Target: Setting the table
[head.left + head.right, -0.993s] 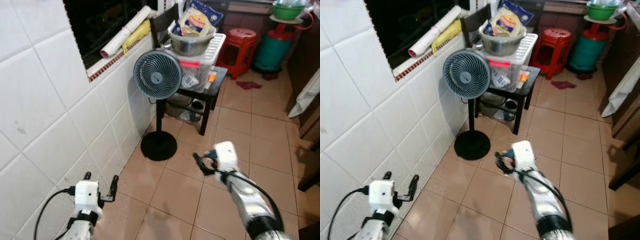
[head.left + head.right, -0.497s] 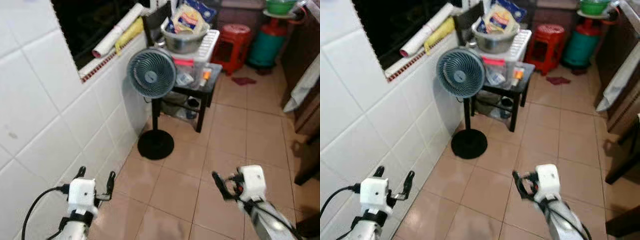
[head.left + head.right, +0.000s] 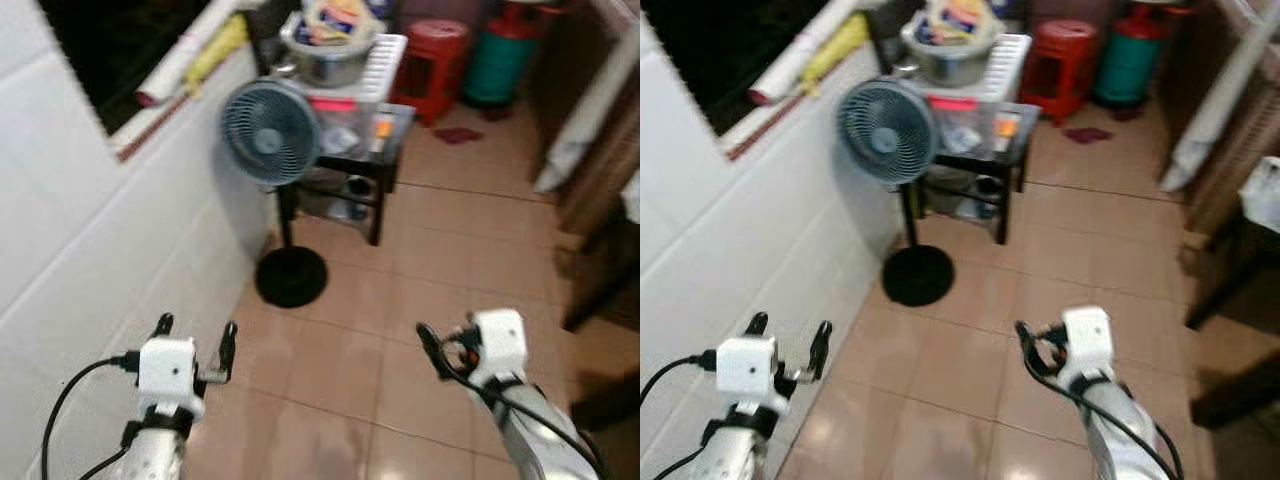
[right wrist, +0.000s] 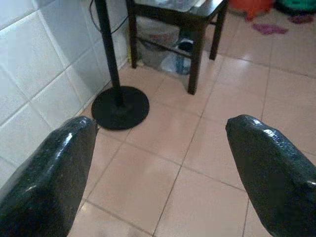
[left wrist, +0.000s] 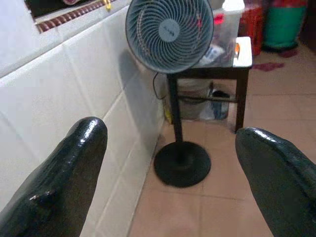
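Both the left gripper (image 3: 194,333) and right gripper (image 3: 437,347) hang empty with jaws spread, the standing fan (image 3: 266,134) well ahead of them, so this looks like the approach step, with tableware yet to be found.

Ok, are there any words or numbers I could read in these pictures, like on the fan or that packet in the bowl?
No text reads clearly.
Packet in the metal bowl: colourful print, too blurred to read.
Fan: small mark on its hub, too small to read.
Clear plastic box with a pink strip: labels on the things inside are too blurred to read.
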`<state>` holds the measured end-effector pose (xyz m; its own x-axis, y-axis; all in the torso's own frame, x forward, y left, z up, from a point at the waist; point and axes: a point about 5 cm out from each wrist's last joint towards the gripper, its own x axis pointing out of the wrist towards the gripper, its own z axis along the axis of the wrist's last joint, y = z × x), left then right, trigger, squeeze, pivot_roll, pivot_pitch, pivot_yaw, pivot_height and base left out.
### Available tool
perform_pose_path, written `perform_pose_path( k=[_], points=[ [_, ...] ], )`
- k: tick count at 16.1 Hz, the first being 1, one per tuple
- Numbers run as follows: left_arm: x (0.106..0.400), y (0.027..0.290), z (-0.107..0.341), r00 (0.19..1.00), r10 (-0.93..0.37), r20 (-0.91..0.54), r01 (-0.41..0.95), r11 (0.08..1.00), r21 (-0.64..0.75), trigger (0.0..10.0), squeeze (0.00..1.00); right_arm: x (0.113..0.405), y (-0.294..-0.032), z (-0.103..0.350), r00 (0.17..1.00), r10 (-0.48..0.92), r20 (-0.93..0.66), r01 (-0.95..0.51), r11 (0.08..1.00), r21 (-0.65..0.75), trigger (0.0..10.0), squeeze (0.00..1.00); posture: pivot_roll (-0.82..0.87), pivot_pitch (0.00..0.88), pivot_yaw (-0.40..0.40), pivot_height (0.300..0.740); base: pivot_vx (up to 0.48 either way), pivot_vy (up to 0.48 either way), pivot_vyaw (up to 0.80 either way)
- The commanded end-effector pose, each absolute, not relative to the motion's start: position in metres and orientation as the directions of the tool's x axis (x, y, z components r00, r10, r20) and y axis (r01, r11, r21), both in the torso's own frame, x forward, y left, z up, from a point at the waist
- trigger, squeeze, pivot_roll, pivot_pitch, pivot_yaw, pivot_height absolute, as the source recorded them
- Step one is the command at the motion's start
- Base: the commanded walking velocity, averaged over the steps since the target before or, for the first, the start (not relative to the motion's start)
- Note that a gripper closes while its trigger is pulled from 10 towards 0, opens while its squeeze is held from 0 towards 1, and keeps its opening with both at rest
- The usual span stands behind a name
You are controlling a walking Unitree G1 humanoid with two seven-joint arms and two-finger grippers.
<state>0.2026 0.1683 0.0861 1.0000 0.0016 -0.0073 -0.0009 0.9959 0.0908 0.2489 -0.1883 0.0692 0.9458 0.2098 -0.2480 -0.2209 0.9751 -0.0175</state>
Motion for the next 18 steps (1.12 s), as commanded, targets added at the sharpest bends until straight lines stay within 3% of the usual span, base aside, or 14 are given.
perform_pose_path(
  k=[1,5,9,18],
  points=[
    [0.203,0.176,0.089,0.999,0.048,-0.009,-0.047,0.995,0.092,10.0,0.0,0.247,-0.187,0.063,0.934,0.223,-0.279,-0.237,0.971,-0.017,10.0,0.0,-0.14,0.094,0.022,0.74,0.0,0.0,-0.74],
    [0.207,0.173,0.093,0.998,0.058,-0.003,-0.057,0.993,0.105,10.0,0.0,0.261,-0.177,0.063,0.926,0.248,-0.286,-0.26,0.965,-0.007,10.0,0.0,-0.09,0.082,-0.024,0.74,0.0,0.0,-0.74],
    [0.202,0.184,0.088,0.99,0.137,-0.033,-0.133,0.985,0.108,10.0,0.0,0.271,-0.168,0.063,0.928,0.257,-0.269,-0.264,0.964,0.011,10.0,0.0,-0.07,0.071,-0.016,0.74,0.0,0.0,-0.74],
    [0.205,0.185,0.087,0.989,0.147,-0.033,-0.142,0.983,0.115,10.0,0.0,0.277,-0.164,0.064,0.935,0.235,-0.267,-0.246,0.969,-0.009,10.0,0.0,-0.07,0.068,-0.007,0.74,0.0,0.0,0.0]
  ],
)
